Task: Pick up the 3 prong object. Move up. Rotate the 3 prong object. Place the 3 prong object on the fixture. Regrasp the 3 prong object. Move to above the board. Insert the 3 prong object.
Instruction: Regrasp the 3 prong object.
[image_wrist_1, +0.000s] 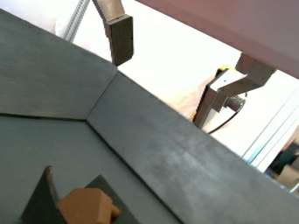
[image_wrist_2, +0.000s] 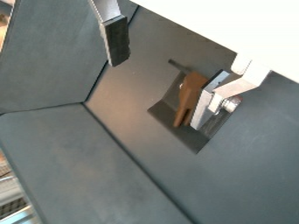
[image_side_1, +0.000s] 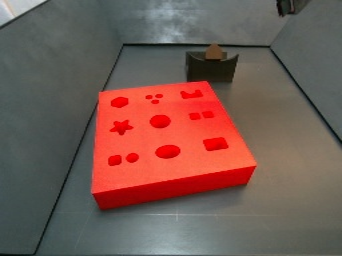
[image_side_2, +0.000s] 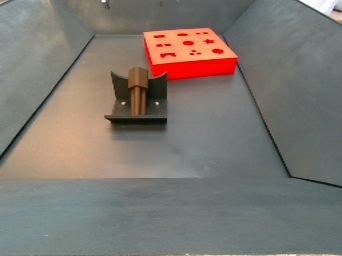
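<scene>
Up high with jaws apart and empty, gripper (image_wrist_2: 170, 74) above 3 prong object (image_wrist_2: 186, 101) standing upright on fixture (image_side_2: 136, 103).

tool (image_wrist_2: 163, 74) | jaws wide apart | nothing held | both silver fingers (image_wrist_2: 114, 39) in wrist views

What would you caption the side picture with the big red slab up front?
Brown pronged piece resting in grey notched fixture behind red board; gripper up high, away.

One red board (image_side_1: 167, 140); one fixture (image_side_2: 135, 99); one 3 prong object (image_side_2: 136, 86); one gripper (image_wrist_2: 163, 74) above.
</scene>
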